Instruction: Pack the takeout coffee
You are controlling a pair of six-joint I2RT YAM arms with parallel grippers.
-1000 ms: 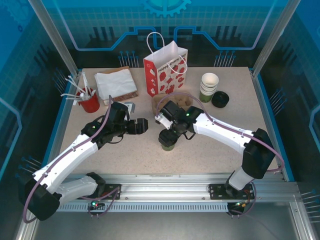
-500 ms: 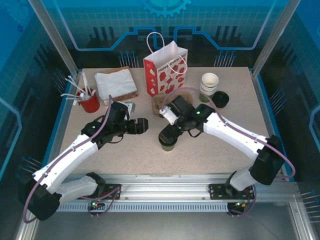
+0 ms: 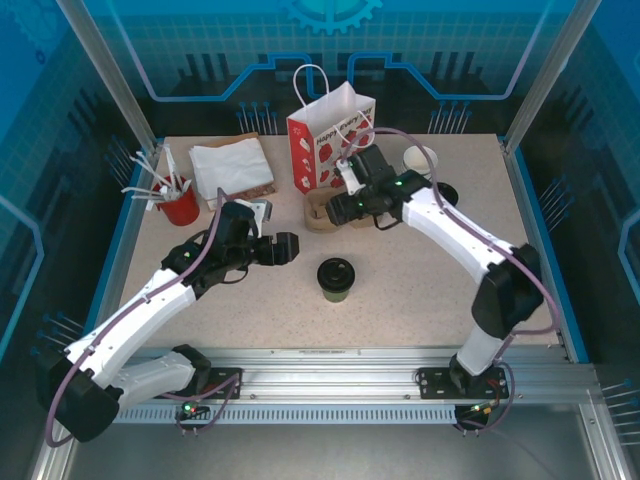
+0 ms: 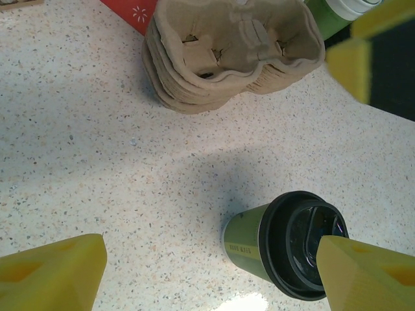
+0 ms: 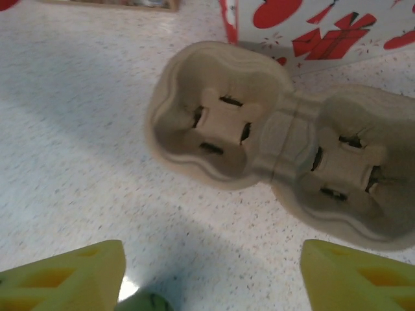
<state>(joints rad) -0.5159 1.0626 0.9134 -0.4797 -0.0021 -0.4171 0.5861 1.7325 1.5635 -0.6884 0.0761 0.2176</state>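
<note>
Standing free, the takeout coffee [image 3: 336, 279] has the left gripper [image 3: 288, 248] at ten o'clock, fingers spread. The right gripper [image 5: 211, 272], also spread, hovers over the cup carrier [image 5: 279, 149] at twelve.

the coffee [image 3: 337, 279] is a small olive-green paper cup with a round black lid pressed on. it stands upright and alone on the speckled surface [image 3: 420, 290], near the middle, untouched by anything.
</note>
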